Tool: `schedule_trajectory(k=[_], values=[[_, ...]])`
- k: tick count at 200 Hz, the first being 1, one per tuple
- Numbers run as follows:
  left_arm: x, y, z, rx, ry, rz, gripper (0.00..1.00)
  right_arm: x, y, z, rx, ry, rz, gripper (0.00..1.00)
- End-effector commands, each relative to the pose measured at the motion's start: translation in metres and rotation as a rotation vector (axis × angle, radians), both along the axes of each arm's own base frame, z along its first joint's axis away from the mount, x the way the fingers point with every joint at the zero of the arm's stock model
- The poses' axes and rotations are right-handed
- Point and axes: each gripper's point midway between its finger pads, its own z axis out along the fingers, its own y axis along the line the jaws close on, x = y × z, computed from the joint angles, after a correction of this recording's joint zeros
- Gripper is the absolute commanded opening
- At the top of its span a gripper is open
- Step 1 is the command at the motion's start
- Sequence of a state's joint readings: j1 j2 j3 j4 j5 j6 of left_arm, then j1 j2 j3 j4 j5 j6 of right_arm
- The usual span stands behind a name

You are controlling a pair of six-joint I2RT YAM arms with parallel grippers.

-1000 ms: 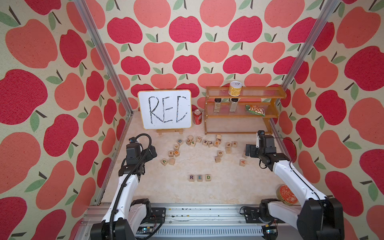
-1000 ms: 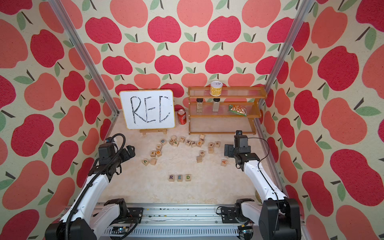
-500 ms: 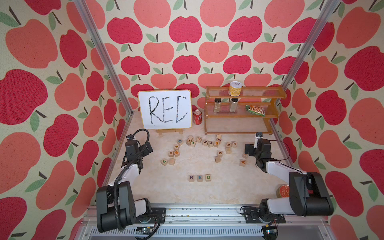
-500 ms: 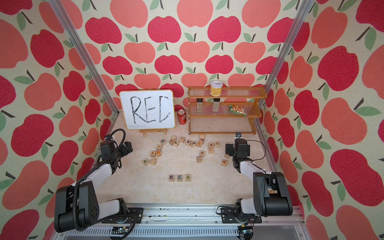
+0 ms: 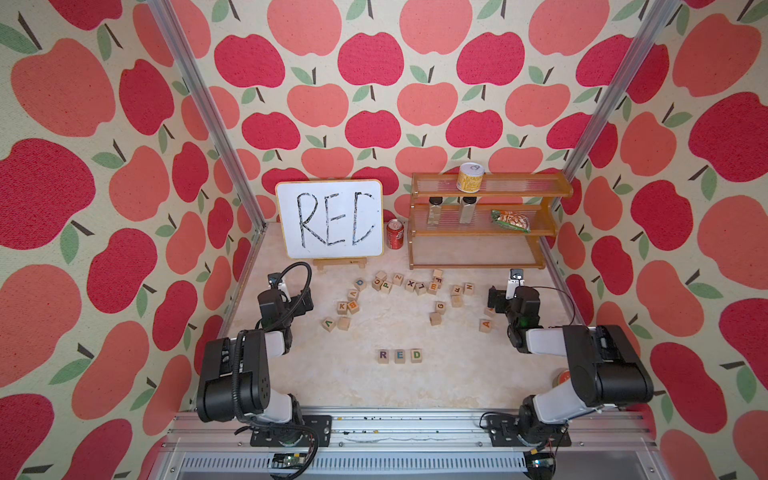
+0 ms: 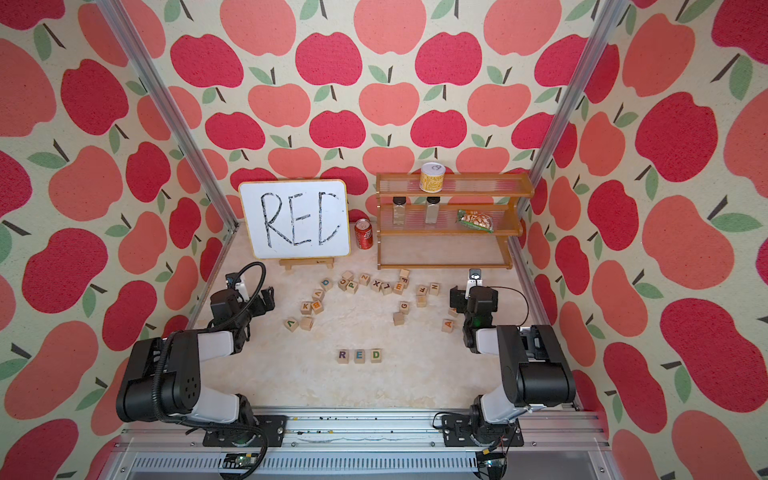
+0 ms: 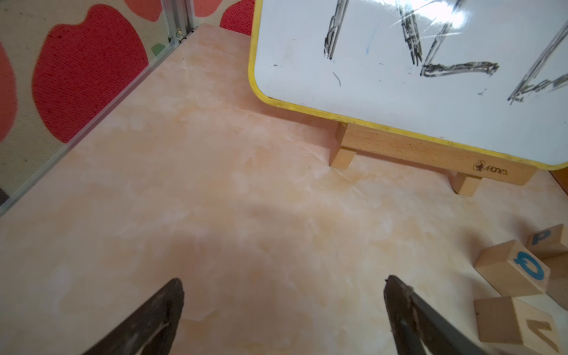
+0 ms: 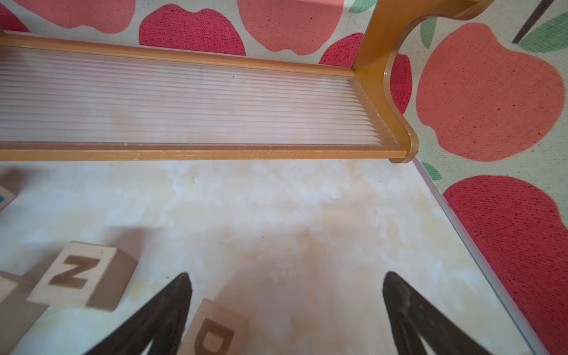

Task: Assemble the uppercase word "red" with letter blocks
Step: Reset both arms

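Three letter blocks stand in a row at the front middle of the table, reading left to right: purple R [image 5: 383,355], blue E [image 5: 400,355], green D [image 5: 416,355]. Both top views show the row [image 6: 359,355]. My left gripper [image 5: 305,300] hovers at the left side, well away from the row, open over bare table [image 7: 284,285]. On the right side, my right gripper [image 5: 494,297] is open too [image 8: 285,282]. A loose cube with a brown letter [image 8: 215,330] lies on the table beside one of its fingers, not gripped.
Several other letter cubes [image 5: 409,286] lie scattered across the middle. A white board [image 5: 330,218] on a wooden stand, a red can [image 5: 395,235] and a wooden shelf [image 5: 486,220] line the back. An N cube [image 8: 76,273] sits near my right gripper.
Both arms have folded back, their elbows now high above the front rail. The grippers stayed open at the table's sides. The three-block row has not moved.
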State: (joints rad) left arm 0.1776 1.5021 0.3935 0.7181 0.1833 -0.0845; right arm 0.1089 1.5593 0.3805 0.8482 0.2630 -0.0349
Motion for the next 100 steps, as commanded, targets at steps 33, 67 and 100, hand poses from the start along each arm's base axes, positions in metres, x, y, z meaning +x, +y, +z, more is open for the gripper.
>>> schedule_trajectory(k=[33, 67, 100], values=[[0.0168, -0.0152, 0.0042, 0.107, -0.036, -0.067, 0.99, 0.0055, 0.0032, 0.0144, 0.002, -0.063, 0.028, 0.99], [0.0180, -0.0119, 0.0042, 0.110, -0.031, -0.044, 0.99, 0.0057, 0.0033, 0.0150, 0.002, -0.065, 0.028, 0.99], [0.0178, -0.0116, 0.0038, 0.112, -0.028, -0.043, 0.99, 0.0057, 0.0033, 0.0147, 0.001, -0.064, 0.028, 0.99]])
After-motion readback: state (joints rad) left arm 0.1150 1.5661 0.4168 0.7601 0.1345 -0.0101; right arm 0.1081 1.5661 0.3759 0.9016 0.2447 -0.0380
